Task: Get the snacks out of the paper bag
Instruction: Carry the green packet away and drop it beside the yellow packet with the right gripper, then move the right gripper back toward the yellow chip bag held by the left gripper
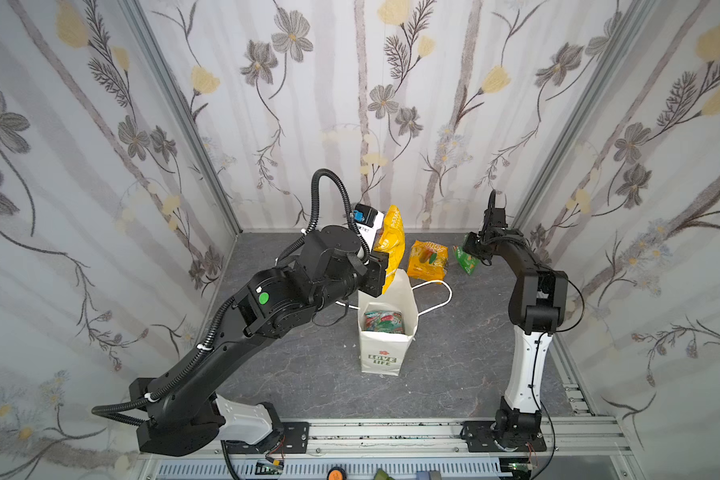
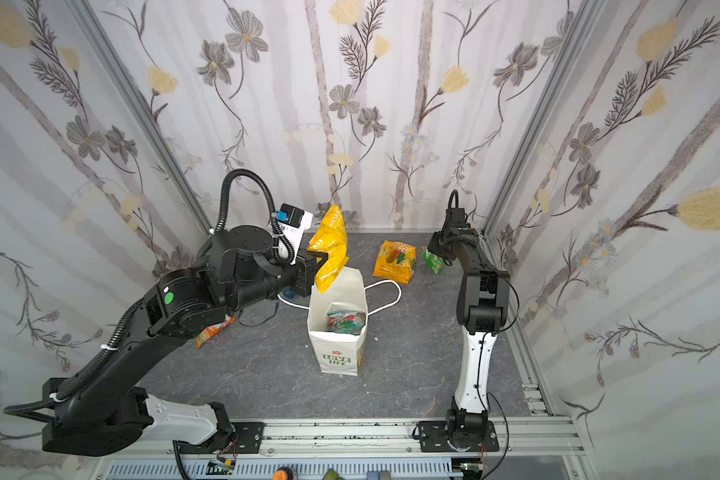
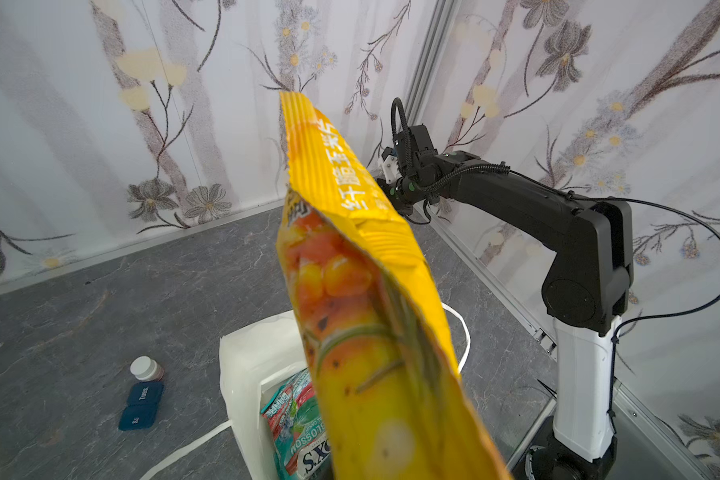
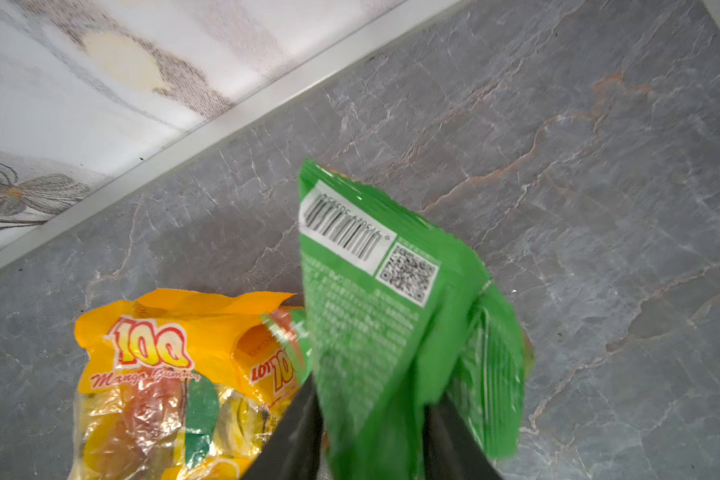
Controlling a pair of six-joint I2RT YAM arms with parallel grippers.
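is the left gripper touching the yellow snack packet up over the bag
Touching. In both top views the left gripper is shut on the yellow snack packet, holding it in the air above the paper bag.

Grey marbled tabletop [image 1: 308,374]: the paper bag [image 1: 385,353] stands mid-table. The orange-yellow packet [image 1: 427,259] lies near the back wall. Left of the bag lie a white-capped bottle [image 3: 144,368] and a dark blue pouch [image 3: 142,405], just beside each other. An orange-and-white packet [image 2: 213,332] lies front-left.

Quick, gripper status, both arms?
Left gripper: shut on the large orange-yellow glossy packet.
Right gripper: jaws astride the small green plastic packet; grip cannot be told.
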